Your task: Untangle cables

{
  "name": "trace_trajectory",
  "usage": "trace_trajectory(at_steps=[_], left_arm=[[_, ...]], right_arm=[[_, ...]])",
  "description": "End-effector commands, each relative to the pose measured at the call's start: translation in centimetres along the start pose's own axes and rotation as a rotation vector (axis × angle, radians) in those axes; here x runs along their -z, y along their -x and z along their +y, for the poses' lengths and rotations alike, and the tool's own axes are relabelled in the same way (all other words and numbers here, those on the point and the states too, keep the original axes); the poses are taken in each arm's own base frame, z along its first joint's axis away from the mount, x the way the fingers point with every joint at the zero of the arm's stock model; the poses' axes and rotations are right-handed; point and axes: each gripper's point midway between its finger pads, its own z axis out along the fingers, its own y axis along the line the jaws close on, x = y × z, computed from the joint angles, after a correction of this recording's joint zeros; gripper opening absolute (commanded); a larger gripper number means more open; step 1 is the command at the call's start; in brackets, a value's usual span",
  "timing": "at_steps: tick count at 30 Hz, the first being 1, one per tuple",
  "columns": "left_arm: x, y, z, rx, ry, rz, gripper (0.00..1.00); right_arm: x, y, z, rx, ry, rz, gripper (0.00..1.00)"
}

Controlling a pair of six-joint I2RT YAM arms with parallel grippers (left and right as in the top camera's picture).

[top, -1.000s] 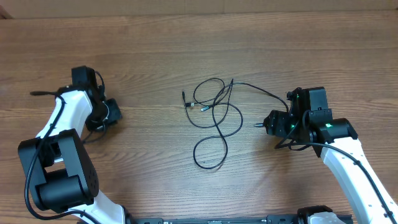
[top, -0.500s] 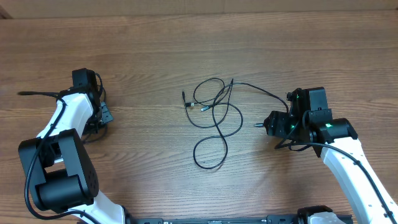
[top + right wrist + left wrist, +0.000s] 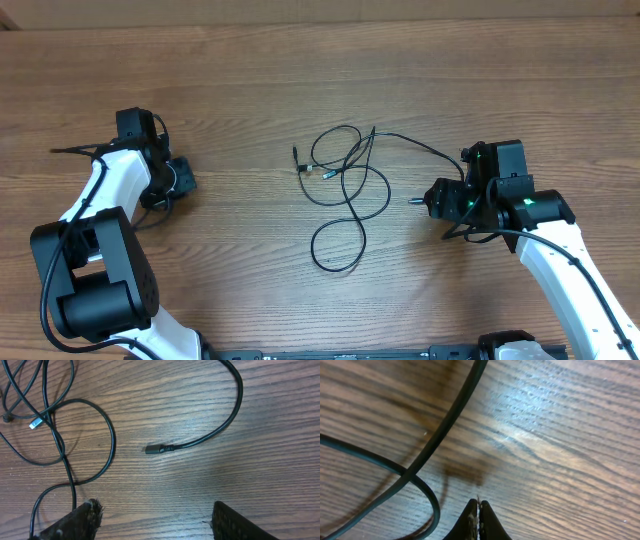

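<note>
The cables [image 3: 345, 190] lie in loose crossing loops at the middle of the table, thin black cords with a silver-tipped plug [image 3: 311, 172] at their left. One cord arcs right and ends in a black plug [image 3: 152, 450] just ahead of my right gripper [image 3: 155, 517], which stands open and empty over bare wood. The loops [image 3: 60, 440] and the silver tip [image 3: 35, 423] show at the left of the right wrist view. My left gripper [image 3: 478, 510] is shut with nothing between its jaws, far left of the cables [image 3: 183, 178].
A thicker black wire [image 3: 445, 425] from the left arm curves across the left wrist view, close to the shut jaws. The wooden table [image 3: 250, 80] runs wide around the cables. Both arm bases stand at the near edge.
The left gripper turned in towards its arm half a second ago and has swung back out; the arm's wire shifted with it. Cables and right arm have not moved.
</note>
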Motion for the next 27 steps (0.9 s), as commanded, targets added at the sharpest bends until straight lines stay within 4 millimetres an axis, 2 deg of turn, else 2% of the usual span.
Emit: trace_trajectory(at_steps=[1,6,11,15,16,19,23,27], left_arm=[[0.1,0.3,-0.6,-0.029,-0.029,-0.013,0.04],[-0.1,0.8,0.7,-0.012,0.041,-0.040,0.04],[-1.2,0.8,0.9,-0.013,0.050,-0.070,0.04],[-0.9,1.1,3.2,-0.007,0.180,-0.090,0.04],[-0.6,1.3,4.6,0.010,0.259,-0.103,0.04],[-0.1,1.5,6.4,0.065,0.346,-0.124,0.04],[0.3,2.1,7.2,0.089,0.373,-0.145,0.08],[1.0,3.0,7.8,0.108,0.381,-0.168,0.07]], right_arm=[[-0.1,0.0,-0.2,-0.003,-0.009,-0.001,0.69],[-0.1,0.0,-0.2,-0.003,-0.009,-0.001,0.68],[-0.1,0.0,-0.3,-0.003,-0.009,-0.001,0.68],[-0.1,-0.1,-0.3,-0.004,-0.011,0.003,0.68],[-0.1,-0.1,-0.3,-0.004,-0.010,0.003,0.68],[-0.1,-0.2,-0.3,-0.004,-0.011,0.004,0.68],[-0.1,-0.2,-0.3,-0.004,-0.012,0.006,0.68],[-0.1,-0.4,-0.4,-0.005,-0.014,0.012,0.68]])
